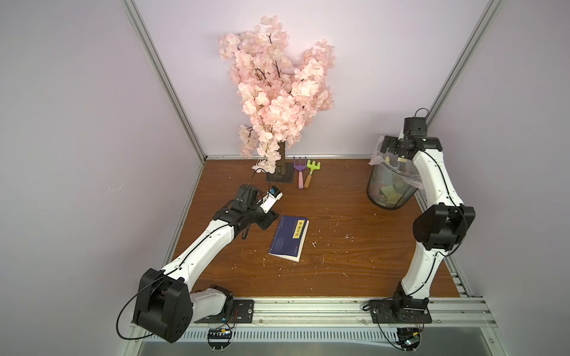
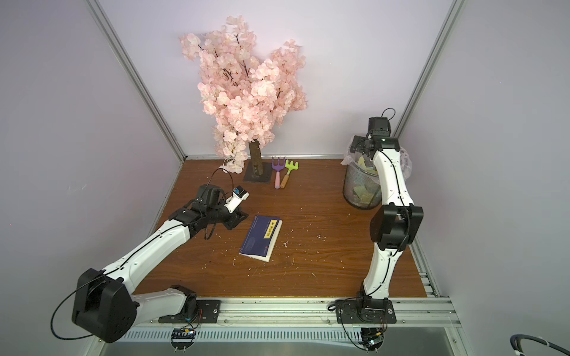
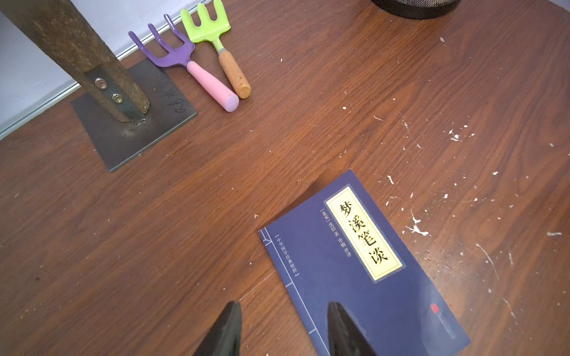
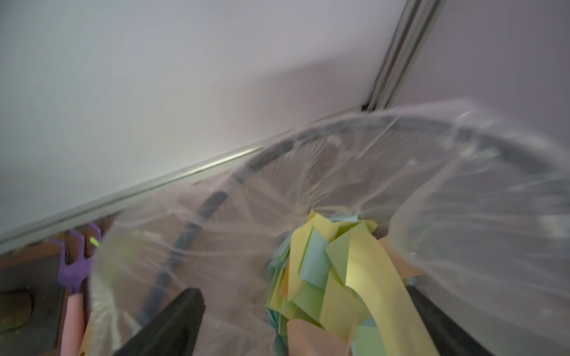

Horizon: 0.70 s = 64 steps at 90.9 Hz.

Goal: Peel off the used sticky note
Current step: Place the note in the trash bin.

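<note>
Black left gripper [image 3: 282, 308]: its fingers are standing partly apart and gripping nothing; in the left wrist view one tip is hanging over the bare table [image 3: 185, 215], its mate over the edge of the book [image 3: 308, 262].
Book: dark blue and closed, it is lying flat on the table with a pale yellow title panel facing up; in both top views the left gripper is sitting just beside its far left corner.
Right gripper [image 4: 303, 291]: it is hovering over the mouth of the bin [image 1: 385, 194] with its fingers spread wide, pinching nothing.
Sticky note [image 4: 370, 277]: a long yellow one is draping over the heap of notes [image 4: 311, 262] inside the bin, between the spread fingers; blur is hiding whether it is touching either finger.
Heap of notes: yellow, green, blue and peach sheets are piling up inside the liner [image 4: 462, 185].
Bin: black mesh wearing the clear plastic liner, it is standing at the table's far right corner, well apart from the book.
Rakes: a purple rake [image 3: 172, 52] with a pink handle and a green rake [image 3: 205, 26] with a wooden handle are lying side by side, near the dark metal plate [image 3: 154, 132].
Tree [image 1: 277, 86]: pink with blossom, it is rising from that plate by the back wall.
Table: brown wood, carrying scattered white flecks.
</note>
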Motion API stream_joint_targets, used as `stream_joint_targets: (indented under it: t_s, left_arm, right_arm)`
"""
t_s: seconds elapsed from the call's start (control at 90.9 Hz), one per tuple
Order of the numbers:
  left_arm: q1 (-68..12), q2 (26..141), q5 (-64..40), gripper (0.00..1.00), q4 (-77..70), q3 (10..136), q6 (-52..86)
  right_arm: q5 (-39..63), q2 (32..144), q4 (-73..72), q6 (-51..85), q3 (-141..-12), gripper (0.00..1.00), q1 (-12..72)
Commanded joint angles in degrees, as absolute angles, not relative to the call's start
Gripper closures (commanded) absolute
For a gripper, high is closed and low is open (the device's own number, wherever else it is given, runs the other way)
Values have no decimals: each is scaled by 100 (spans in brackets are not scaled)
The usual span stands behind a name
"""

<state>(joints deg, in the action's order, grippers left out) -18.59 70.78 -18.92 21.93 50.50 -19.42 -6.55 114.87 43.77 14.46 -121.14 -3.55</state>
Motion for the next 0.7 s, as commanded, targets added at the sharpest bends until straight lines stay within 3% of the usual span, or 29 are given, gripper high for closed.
stream_joint_targets:
  t_s: [0.0, 0.165, 0.418, 0.693]
  left_arm:
    - [-1654, 6992, -1937, 54, 2312, 4941, -1911]
    - [-1540, 6932, -2037, 56, 2307, 4893, -1933]
    - [-1534, 6827, -2013, 57, 2311, 4808, -1983]
    - [-1538, 6935, -2059, 59, 2305, 4842, -1951]
  right_arm:
    - [300, 11014, 4223, 1486, -12122, 1, -345]
    - [1424, 11013, 4035, 1873, -12146, 1, -359]
    - [1184, 10665, 3941, 1981, -12008, 1, -466]
    - [2247, 10633, 3597, 2262, -11722, 1, -533]
